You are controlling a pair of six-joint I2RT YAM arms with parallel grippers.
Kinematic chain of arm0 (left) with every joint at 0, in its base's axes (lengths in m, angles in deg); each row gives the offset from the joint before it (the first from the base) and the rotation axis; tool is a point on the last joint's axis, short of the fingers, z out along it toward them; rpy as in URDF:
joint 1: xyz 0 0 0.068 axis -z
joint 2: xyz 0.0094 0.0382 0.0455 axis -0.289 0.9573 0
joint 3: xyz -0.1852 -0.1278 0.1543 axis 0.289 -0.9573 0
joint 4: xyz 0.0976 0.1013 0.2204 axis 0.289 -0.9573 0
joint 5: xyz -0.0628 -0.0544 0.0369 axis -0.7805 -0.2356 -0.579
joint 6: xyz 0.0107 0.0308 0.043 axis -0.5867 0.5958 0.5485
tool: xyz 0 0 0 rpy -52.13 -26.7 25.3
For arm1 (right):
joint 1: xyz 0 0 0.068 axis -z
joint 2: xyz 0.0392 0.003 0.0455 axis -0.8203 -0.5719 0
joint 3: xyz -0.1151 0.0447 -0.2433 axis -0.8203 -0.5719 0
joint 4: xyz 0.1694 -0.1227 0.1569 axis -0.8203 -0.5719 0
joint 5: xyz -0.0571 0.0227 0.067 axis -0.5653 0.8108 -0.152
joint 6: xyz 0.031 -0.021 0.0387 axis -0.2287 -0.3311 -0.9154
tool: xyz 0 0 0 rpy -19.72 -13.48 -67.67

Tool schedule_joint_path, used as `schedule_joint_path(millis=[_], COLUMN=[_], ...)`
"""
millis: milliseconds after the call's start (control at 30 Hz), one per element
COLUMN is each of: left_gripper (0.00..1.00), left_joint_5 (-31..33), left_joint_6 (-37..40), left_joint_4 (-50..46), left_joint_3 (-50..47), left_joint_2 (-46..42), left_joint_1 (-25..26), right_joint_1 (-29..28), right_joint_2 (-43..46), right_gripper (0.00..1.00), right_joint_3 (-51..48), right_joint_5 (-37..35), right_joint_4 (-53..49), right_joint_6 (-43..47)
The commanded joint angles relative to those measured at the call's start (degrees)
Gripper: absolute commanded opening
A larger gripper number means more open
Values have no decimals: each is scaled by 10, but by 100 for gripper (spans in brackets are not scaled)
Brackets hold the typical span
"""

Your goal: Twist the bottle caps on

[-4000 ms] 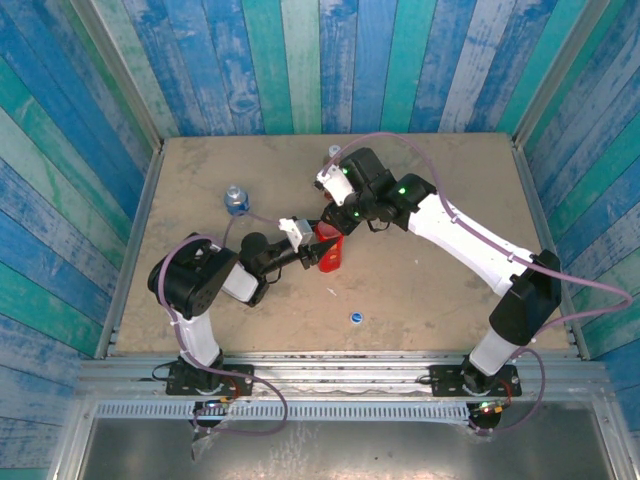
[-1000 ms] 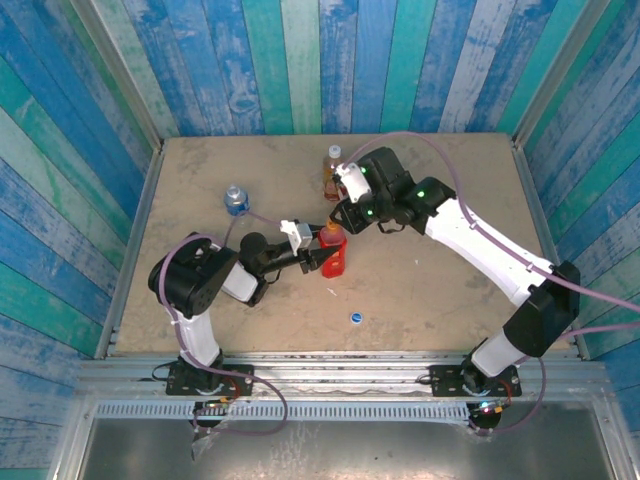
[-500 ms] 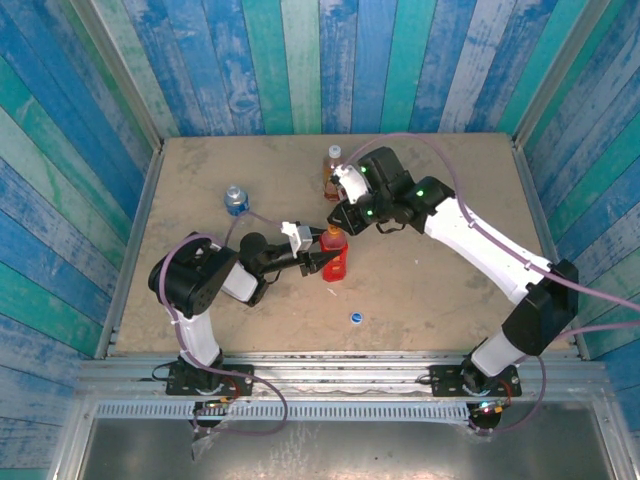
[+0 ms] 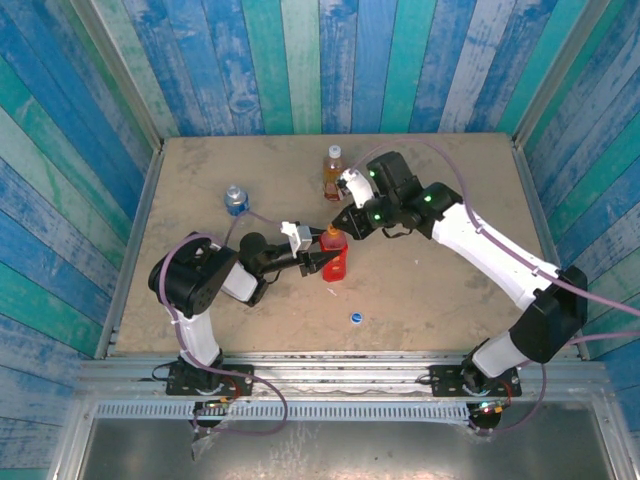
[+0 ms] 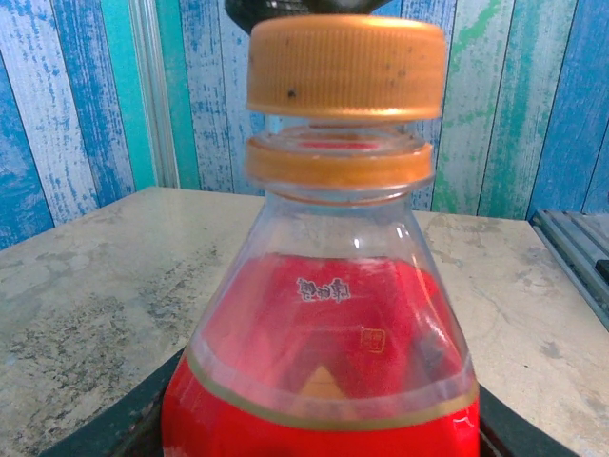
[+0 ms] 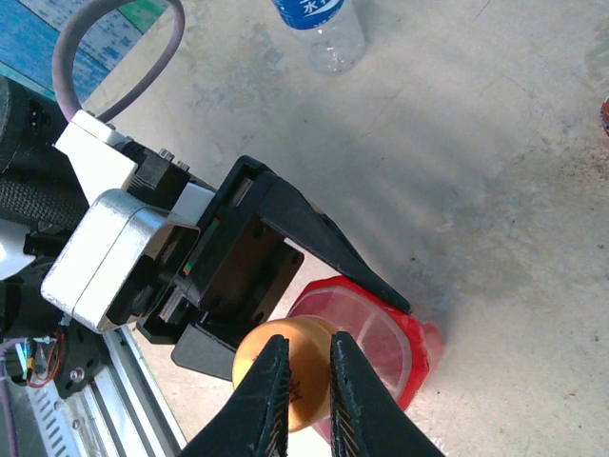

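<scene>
Two sets of fingers at red bottle (image 4: pixel 334 262), mid worktop (image 4: pixel 430 290): my left fingers (image 6: pixel 304 233) clamp its body; my right fingers (image 6: pixel 271 390), nearly together, sit over orange cap (image 5: pixel 346 65) on its neck.

Bottles, three: red drink bottle (image 4: pixel 338 264), amber tea bottle (image 4: pixel 331 176), clear bottle with blue label (image 4: pixel 236 200).
Screw caps, three: orange cap (image 5: pixel 345 67), white cap (image 4: pixel 333 151), blue cap (image 4: pixel 355 318).
Robot arms, two: left arm (image 4: pixel 195 285), right arm (image 4: pixel 490 255).
Grippers, two: left gripper (image 4: pixel 321 262), right gripper (image 6: pixel 303 379).
Table, one (image 4: pixel 430 300).
</scene>
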Motion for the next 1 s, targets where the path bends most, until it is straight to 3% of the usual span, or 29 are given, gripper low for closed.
schedule_joint_path(millis=[0, 167, 367, 567, 800, 967], left_gripper=[55, 54, 55, 55, 55, 55], left_joint_5=[7, 5, 4, 1, -4, -2], left_joint_6=[-14, -13, -11, -5, 1, 9], left_joint_4=[-19, -22, -23, -29, -33, -41], left_joint_3=[7, 6, 7, 6, 5, 2], left_joint_2=[30, 29, 29, 26, 23, 18], left_joint_1=[-3, -4, -4, -3, -4, -3], right_joint_1=[-2, -2, -1, 10, 15, 15], right_joint_2=[8, 21, 44, 43, -28, -31], right_gripper=[16, 16, 18, 31, 25, 20], right_joint_3=[-22, -29, -27, -20, 48, 30], right_joint_5=[27, 49, 16, -22, 33, 56], right_joint_4=[-55, -38, -39, -2, -10, -15], right_joint_6=[-6, -19, -19, -37, -19, -19])
